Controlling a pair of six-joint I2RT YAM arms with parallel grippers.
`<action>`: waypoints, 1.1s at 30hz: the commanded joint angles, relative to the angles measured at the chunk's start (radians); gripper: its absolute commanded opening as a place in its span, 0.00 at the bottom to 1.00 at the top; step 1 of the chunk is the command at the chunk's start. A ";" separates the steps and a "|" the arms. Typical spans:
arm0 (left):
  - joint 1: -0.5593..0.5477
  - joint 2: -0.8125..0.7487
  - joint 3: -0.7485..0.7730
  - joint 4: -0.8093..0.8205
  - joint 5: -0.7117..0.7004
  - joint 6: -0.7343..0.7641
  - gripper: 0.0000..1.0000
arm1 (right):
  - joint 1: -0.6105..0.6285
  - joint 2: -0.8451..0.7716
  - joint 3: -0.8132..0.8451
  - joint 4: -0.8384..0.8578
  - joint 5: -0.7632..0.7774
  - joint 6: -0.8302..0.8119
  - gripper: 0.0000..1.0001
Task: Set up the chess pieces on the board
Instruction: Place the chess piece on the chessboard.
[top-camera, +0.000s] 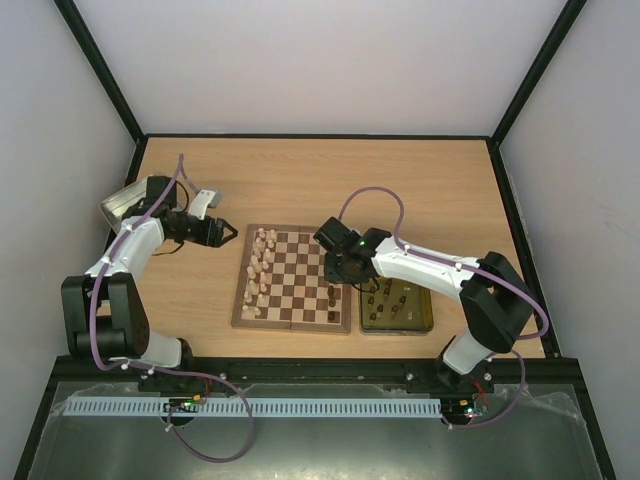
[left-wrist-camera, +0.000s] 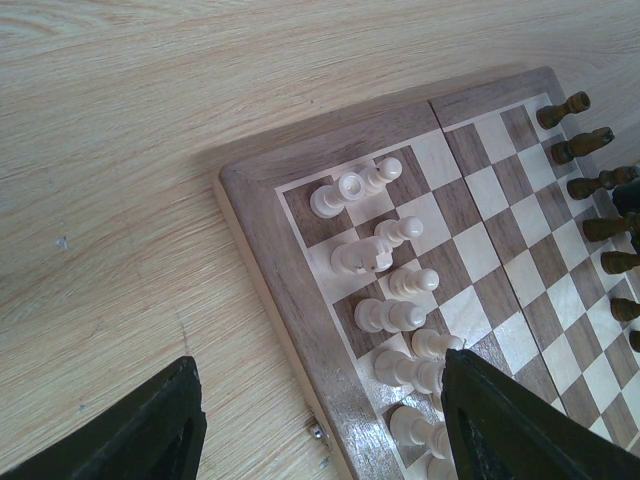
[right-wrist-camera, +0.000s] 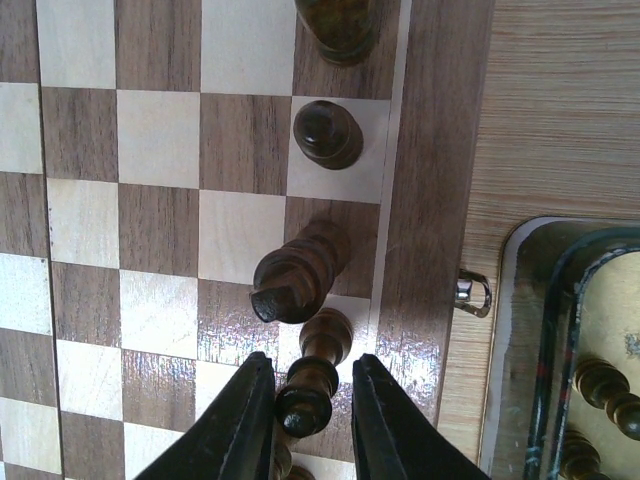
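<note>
The board (top-camera: 300, 275) lies mid-table. Cream chess pieces (top-camera: 258, 270) line its left side. A few dark ones (top-camera: 333, 295) stand along its right edge. My right gripper (right-wrist-camera: 308, 365) hovers over that edge. Its jaws stand a little apart around an upright dark piece (right-wrist-camera: 305, 400), and a gap shows on the piece's right side. A dark knight (right-wrist-camera: 295, 275) and a pawn (right-wrist-camera: 327, 133) stand just beyond. My left gripper (left-wrist-camera: 318, 362) is open and empty, well above the bare table just left of the board.
A yellow-gold tin (top-camera: 428, 318) with more dark pieces inside sits against the board's right side, and its rim (right-wrist-camera: 520, 300) is close to my right fingers. A silver tin (top-camera: 125, 200) lies at the far left behind the left arm.
</note>
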 joint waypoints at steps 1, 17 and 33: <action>-0.002 0.008 -0.017 -0.002 0.009 0.010 0.66 | 0.009 0.005 0.018 -0.009 0.013 -0.003 0.21; -0.002 0.008 -0.017 -0.002 0.006 0.008 0.66 | 0.009 -0.033 0.025 -0.025 0.037 0.005 0.31; -0.004 0.016 -0.018 0.000 0.001 0.004 0.66 | 0.009 -0.078 -0.001 -0.023 0.018 0.025 0.43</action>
